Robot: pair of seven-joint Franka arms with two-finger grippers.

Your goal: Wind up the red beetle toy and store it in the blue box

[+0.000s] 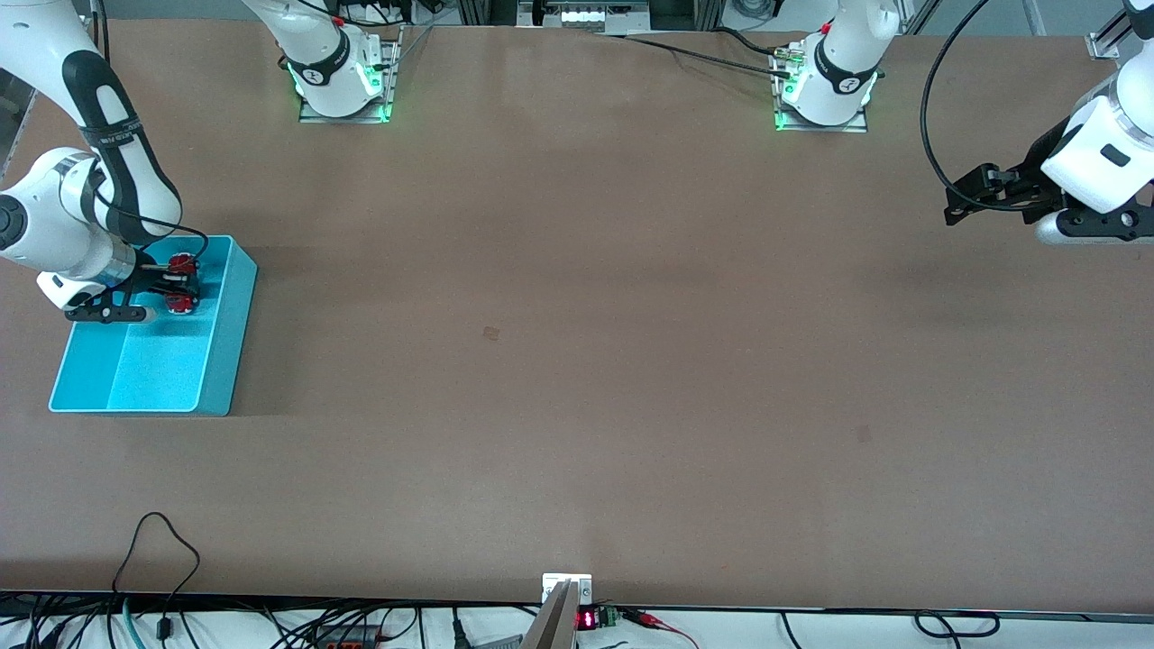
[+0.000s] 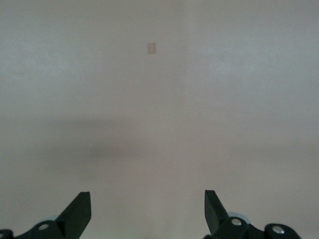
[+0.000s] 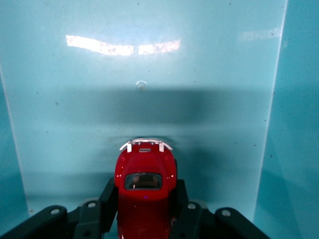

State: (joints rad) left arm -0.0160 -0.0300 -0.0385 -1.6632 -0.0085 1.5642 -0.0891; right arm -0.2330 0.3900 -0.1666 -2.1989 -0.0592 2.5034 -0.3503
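A: Over the blue box (image 1: 225, 333), at the right arm's end of the table, we see the right gripper (image 1: 183, 281) clamped on the red beetle toy (image 1: 183, 265). Agree?

B: Yes. From the right wrist view the toy (image 3: 144, 186) sits between the fingers (image 3: 107, 199), pinched across its flanks, silvery bumper pointing along the box toward the front camera's side.

A: Handling?

B: We judge it light, rigid, glossy, so slippery. Side grip across the body looks right; the rounded roof would squirt out.

A: Touching the floor?

B: Cannot tell. It's inside the walls, low, at the end of the box farther from the front camera.

A: Fragile?

B: Probably only the bumpers and wheels. We'd release gently, since a wound toy may roll once freed; the walls should contain it.

A: Left gripper (image 1: 969, 200)?

B: Waiting over bare table (image 1: 577, 361) at the left arm's end, fingers (image 2: 77, 211) spread wide, holding nothing.
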